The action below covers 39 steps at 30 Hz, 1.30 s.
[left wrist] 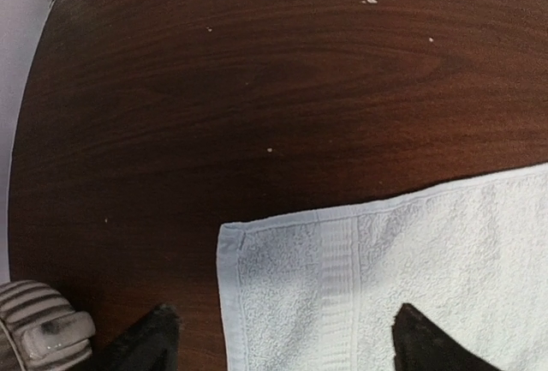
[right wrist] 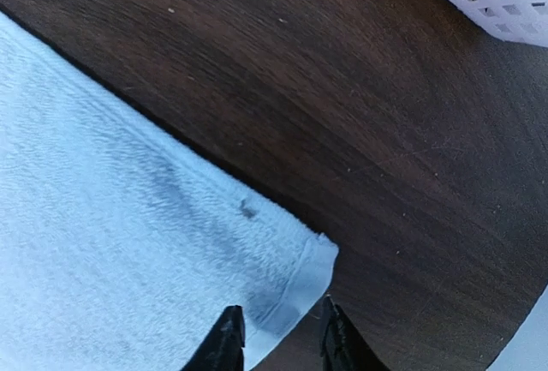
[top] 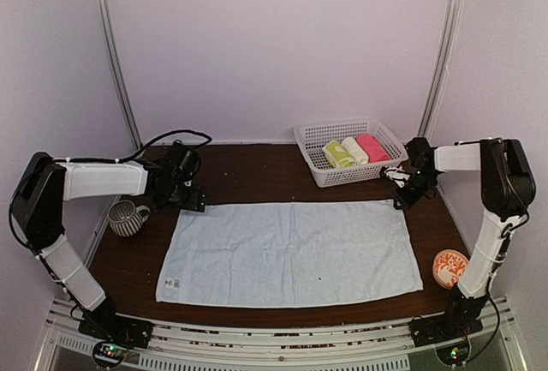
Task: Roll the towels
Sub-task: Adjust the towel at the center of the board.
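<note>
on the dark wood table (top: 257, 165) we see the pale blue towel (top: 291, 251) spread flat, not rolled. the white basket (top: 310, 135) sits just past its far right corner and holds the yellow-green towel (top: 338, 154), rolled, beside a cream roll (top: 355, 150) and a pink roll (top: 372, 147). our left gripper (left wrist: 287, 341) gapes wide over the far left corner. our right gripper (right wrist: 281, 337) stands narrow around the far right hem; we cannot tell if it pinches.
</note>
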Motion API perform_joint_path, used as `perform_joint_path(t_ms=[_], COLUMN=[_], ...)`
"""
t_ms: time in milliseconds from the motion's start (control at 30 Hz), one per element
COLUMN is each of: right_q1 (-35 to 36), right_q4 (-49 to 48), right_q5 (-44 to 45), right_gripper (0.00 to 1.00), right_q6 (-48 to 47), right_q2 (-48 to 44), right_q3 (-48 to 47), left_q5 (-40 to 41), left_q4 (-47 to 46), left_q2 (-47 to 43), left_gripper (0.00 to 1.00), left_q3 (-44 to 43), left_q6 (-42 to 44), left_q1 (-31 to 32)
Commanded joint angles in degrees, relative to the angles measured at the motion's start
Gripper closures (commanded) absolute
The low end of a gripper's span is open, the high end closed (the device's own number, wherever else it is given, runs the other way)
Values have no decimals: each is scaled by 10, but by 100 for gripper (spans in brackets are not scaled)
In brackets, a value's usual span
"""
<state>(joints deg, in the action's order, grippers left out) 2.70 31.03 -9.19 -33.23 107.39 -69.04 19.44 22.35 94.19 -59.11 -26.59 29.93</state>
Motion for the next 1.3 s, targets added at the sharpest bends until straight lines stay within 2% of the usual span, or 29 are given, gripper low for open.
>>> perform_joint_path(t_ms=[0,100,300,400,600,733,933,967,1033,1100,1167,1267], right_q1=[1,19,49,50,49,45,27,20,3,-8,-9,-11], right_q4=[65,87,94,73,44,50,73,77,86,86,85,89], right_q5=[-83,-101,-94,-67,-16,-17,-30,-35,-57,-71,-68,-66], right_gripper=[65,63,62,62,62,62,61,61,60,60,60,60], right_q6=[-9,-17,-20,-21,-9,0,26,34,51,68,78,90], right_q2=[-95,-140,-184,-183,-134,-108,-95,-89,-72,-55,-36,-9], right_q3=[-7,19,73,96,94,68,12,-5,-34,-54,-65,-79], left_q5=[18,-12,-81,-96,-53,-50,-65,-73,-86,-83,-82,-123], left_q4=[8,23,-9,-5,13,23,54,55,61,63,56,31], left_q2=[17,51,106,137,180,186,106,93,76,70,74,93], left_gripper=[25,45,87,100,100,100,98,90,65,46,35,26], left_q3=[-29,-42,-50,-70,-91,-95,-100,-102,-109,-110,-106,-99], left_q6=[-2,-13,0,3,-12,-21,-1,9,29,41,50,60], left_q1=[-13,-41,-64,-67,-90,-103,-103,-103,-103,-104,-108,-127])
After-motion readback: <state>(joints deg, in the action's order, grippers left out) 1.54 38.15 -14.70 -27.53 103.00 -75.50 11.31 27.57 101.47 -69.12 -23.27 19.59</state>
